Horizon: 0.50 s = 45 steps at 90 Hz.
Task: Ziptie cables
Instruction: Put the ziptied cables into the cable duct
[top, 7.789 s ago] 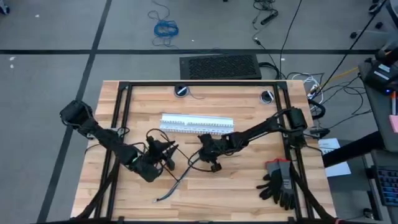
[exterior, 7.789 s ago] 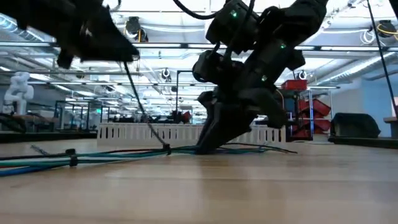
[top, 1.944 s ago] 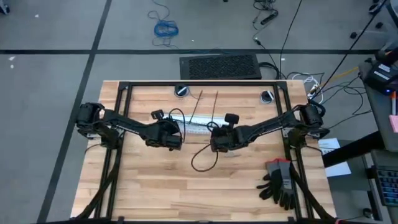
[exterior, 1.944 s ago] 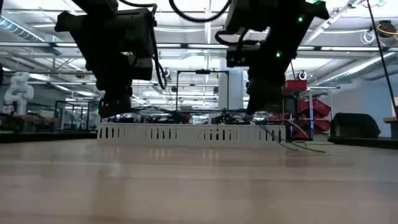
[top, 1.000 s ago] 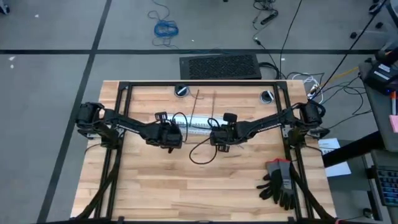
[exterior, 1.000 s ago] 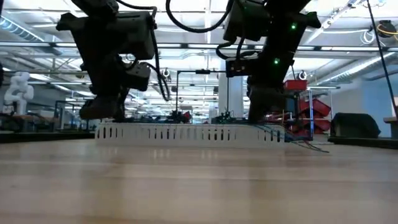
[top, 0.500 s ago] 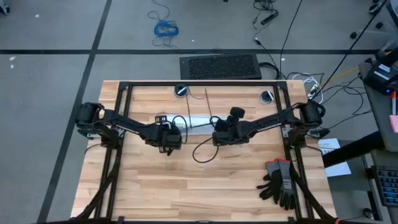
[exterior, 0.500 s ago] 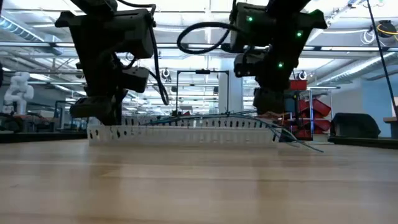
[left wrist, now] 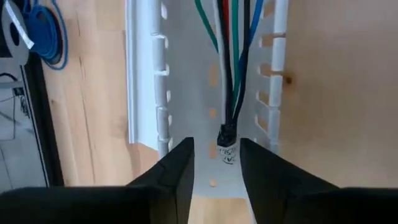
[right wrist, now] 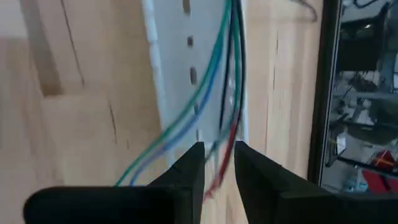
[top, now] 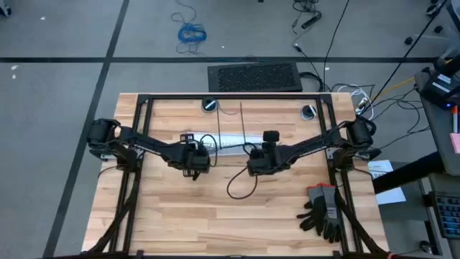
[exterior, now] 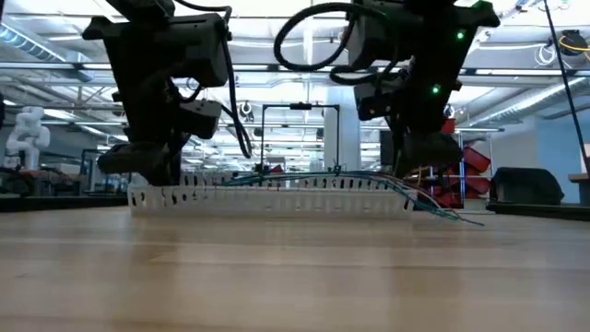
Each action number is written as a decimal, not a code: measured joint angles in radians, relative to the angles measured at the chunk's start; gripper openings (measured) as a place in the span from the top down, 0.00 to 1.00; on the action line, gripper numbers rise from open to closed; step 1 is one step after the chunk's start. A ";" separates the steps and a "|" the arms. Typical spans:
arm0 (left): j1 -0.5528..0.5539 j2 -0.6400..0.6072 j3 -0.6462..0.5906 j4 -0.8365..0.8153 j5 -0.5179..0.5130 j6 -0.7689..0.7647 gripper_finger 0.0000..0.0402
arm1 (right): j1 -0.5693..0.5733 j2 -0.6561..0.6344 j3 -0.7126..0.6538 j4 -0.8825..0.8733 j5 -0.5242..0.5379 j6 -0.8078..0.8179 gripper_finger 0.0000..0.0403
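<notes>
Black gloves [top: 321,210] on the wooden table's [top: 180,216] near right corner.

The cables [left wrist: 233,68] are green, red, blue, black and pale grey, ending in a black-and-white plug. The slotted strip [left wrist: 155,93] is white. The tabletop [top: 215,216] is light planked wood with a black frame. Both end effectors, left [left wrist: 216,171] and right [right wrist: 219,163], are black. Gloves [top: 323,212] are black and grey.

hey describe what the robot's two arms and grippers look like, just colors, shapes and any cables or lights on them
Both arms are dark, slim and jointed. The left gripper and the right gripper each end in two black, flat fingers that taper toward the tip. A black cable loops off each wrist. The low view shows small green lights on the right arm's wrist housing.
</notes>
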<state>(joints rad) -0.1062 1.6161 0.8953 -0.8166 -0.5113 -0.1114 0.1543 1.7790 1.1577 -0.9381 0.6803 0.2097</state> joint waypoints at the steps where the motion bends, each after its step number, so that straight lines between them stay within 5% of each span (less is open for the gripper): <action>1: 0.000 0.000 0.003 -0.003 0.003 0.002 0.68 | 0.002 0.000 0.005 -0.008 0.000 0.007 0.81; 27: -0.021 0.000 0.107 -0.013 0.114 0.015 0.68 | 0.085 0.000 0.191 -0.251 0.004 0.147 0.81; 35: -0.046 0.000 0.130 0.001 0.191 0.017 0.68 | 0.114 -0.001 0.225 -0.377 0.067 0.223 0.82; 45: -0.078 -0.001 0.144 -0.011 0.167 0.016 0.68 | 0.147 -0.030 0.215 -0.514 0.126 0.377 0.87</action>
<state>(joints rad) -0.1846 1.6155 1.0396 -0.8280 -0.3443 -0.0954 0.3008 1.7493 1.3732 -1.4524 0.8062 0.5871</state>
